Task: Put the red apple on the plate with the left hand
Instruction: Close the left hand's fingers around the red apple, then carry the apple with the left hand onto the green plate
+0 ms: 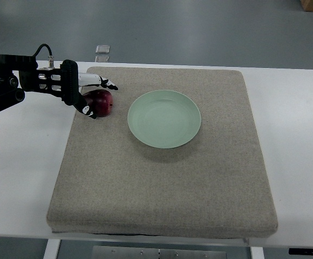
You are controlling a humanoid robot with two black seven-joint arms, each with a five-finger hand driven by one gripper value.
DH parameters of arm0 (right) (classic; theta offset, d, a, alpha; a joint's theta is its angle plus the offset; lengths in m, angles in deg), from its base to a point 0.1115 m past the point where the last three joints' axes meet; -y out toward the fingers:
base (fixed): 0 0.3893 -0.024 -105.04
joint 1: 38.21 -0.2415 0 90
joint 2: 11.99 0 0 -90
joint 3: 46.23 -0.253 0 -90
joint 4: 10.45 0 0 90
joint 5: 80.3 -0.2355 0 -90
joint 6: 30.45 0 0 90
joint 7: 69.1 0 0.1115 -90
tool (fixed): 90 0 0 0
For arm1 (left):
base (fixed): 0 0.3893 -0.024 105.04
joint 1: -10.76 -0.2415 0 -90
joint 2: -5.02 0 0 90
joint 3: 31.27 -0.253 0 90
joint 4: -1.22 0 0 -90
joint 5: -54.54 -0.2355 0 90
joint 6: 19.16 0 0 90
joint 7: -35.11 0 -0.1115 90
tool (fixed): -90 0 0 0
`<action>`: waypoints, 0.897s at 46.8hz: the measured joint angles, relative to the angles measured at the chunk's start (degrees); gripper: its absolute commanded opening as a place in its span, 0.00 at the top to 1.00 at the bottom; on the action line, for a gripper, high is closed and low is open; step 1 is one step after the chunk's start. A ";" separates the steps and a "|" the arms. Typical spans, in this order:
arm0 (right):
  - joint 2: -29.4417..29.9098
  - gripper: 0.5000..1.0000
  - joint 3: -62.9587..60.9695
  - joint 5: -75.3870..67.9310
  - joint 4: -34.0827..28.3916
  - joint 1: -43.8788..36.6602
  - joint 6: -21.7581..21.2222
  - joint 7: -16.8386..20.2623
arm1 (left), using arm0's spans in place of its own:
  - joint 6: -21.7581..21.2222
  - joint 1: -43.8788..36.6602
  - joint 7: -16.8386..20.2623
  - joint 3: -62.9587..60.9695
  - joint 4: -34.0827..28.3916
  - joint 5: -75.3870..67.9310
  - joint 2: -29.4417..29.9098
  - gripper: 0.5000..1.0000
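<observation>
We are bringing our left hand [89, 95] around the red apple [101, 102] near the mat's [162, 178] far-left corner, fingers open around its firm, smooth, rounded sides, beside the plate [164, 118].

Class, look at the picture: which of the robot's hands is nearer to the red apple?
Left. The left hand is right at the red apple, fingers open around it, beside the plate. The right hand is out of view.

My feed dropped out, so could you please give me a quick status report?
Left robot hand open around red apple, on mat. Green plate empty, path clear. Right arm out of view.
</observation>
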 measured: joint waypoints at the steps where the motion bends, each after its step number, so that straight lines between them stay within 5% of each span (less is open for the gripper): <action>1: 0.00 0.14 0.00 0.00 0.00 0.00 0.00 0.00 | 0.00 -0.07 -0.01 0.00 -0.01 0.00 -0.01 0.21; 23: 0.00 0.14 0.00 0.00 0.00 0.00 0.02 0.00 | 0.00 -0.70 -0.12 0.00 -2.00 0.00 -0.94 0.46; 32: 0.00 0.14 0.00 0.00 0.00 -0.01 0.02 0.00 | 0.00 -0.69 -0.21 0.00 -2.33 -0.08 -1.05 0.82; 42: 0.00 0.14 0.00 -0.01 0.00 0.00 0.00 0.00 | 0.00 -0.58 -0.21 0.00 -2.33 -0.17 -1.06 0.88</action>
